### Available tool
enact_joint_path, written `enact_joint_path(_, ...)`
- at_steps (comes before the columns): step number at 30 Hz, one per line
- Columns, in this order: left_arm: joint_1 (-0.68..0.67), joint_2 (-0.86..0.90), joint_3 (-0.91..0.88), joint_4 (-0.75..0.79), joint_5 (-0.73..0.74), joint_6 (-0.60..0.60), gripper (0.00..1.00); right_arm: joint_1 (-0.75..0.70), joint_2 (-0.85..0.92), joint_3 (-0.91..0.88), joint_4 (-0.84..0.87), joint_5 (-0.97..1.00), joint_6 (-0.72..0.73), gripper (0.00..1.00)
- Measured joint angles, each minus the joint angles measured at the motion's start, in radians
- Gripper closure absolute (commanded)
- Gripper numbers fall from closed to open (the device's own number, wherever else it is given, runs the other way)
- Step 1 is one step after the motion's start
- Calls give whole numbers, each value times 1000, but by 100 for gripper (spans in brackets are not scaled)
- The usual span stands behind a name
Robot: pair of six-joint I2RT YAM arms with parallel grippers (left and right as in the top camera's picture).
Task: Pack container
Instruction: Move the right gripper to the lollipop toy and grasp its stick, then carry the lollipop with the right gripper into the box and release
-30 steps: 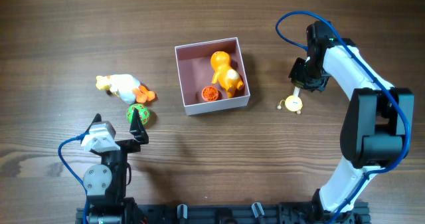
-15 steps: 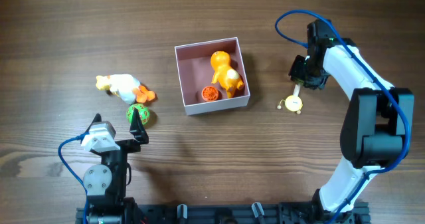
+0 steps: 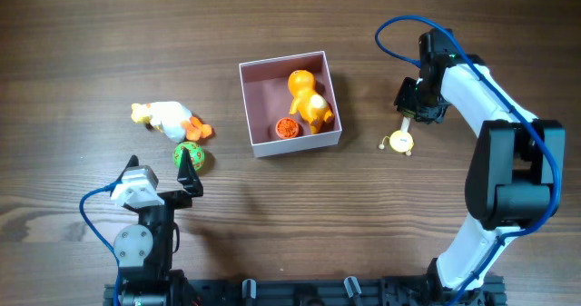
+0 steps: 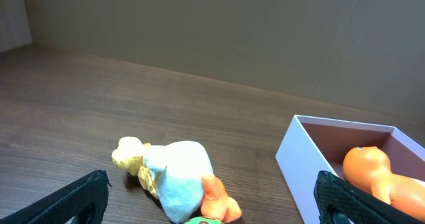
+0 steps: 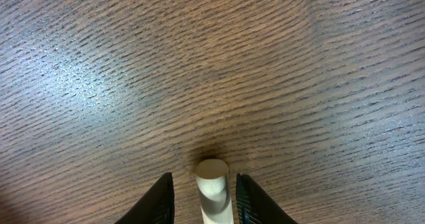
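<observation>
The container [image 3: 261, 88] is a white-walled square box with a pink inside. It holds an orange duck toy [image 3: 307, 97] and a small orange ball [image 3: 287, 129]. To its right lies a round yellow-and-white toy on a white stick [image 3: 398, 142]. My right gripper [image 3: 413, 113] stands over the stick's end [image 5: 212, 184], jaws on either side of it with narrow gaps, not touching. My left gripper [image 3: 162, 168] is wide open near the front left, nothing between its fingers. Just ahead of it lie a white plush duck [image 4: 176, 181] and a green ball [image 3: 190, 155].
The container's white wall [image 4: 302, 164] shows at the right of the left wrist view, with the orange duck toy [image 4: 372, 171] inside. The right arm reaches in from the bottom edge, at the right; a blue cable loops above it.
The right jaws have eased apart a little around the stick. The toys, the container and the left arm have not moved.
</observation>
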Motion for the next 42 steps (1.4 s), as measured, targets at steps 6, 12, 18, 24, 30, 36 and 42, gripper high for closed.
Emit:
enact_joint_path(6, 0, 0, 0, 0, 0, 0, 0, 0, 0, -2, 0, 0, -18, 68)
enact_joint_path(12, 0, 0, 0, 0, 0, 0, 0, 0, -5, -66, 63, 4, -30, 66)
enact_joint_path(18, 0, 0, 0, 0, 0, 0, 0, 0, -10, -75, 74, 10, -36, 78)
enact_joint_path(24, 0, 0, 0, 0, 0, 0, 0, 0, -10, -75, 64, 23, -36, 87)
enact_joint_path(30, 0, 0, 0, 0, 0, 0, 0, 0, -10, -71, 40, 23, -40, 88)
enact_joint_path(36, 0, 0, 0, 0, 0, 0, 0, 0, -10, -53, 3, 23, -72, 87)
enact_joint_path(42, 0, 0, 0, 0, 0, 0, 0, 7, -45, 55, -8, 18, -169, 88)
